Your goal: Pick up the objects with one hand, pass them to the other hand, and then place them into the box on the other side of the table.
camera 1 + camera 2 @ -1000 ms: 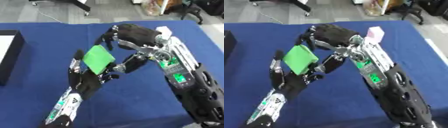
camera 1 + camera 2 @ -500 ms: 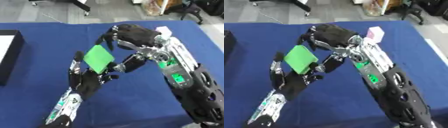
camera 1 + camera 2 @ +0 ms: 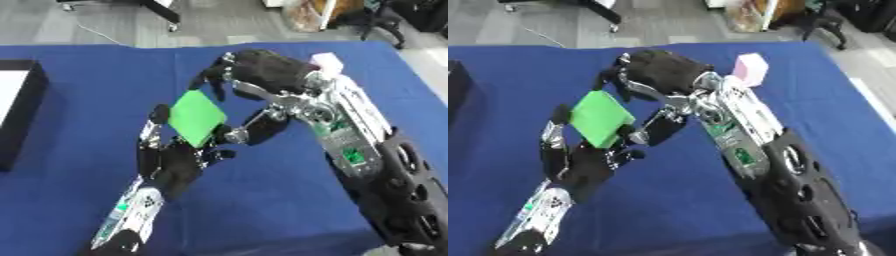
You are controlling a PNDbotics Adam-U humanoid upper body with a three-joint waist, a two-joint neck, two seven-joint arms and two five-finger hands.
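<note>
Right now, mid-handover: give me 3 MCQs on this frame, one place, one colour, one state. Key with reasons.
1. Where is the pink block?
A. On the blue table behind the right arm
B. In the left hand
C. Inside the box

2. What colour is the flat square object between the hands?
A. Red
B. Green
C. Yellow

3. How is the left hand holding that object?
A. It lies flat on the table, untouched
B. Fingers curled round it, held tilted above the table
C. It hangs from a cord

Key:
1. A: the pink block sits on the blue table past the right forearm, far from the box at the left edge.
2. B: the green square is plainly green.
3. B: the left hand grips its lower edge, while the right hand arches over its top corner.
</note>
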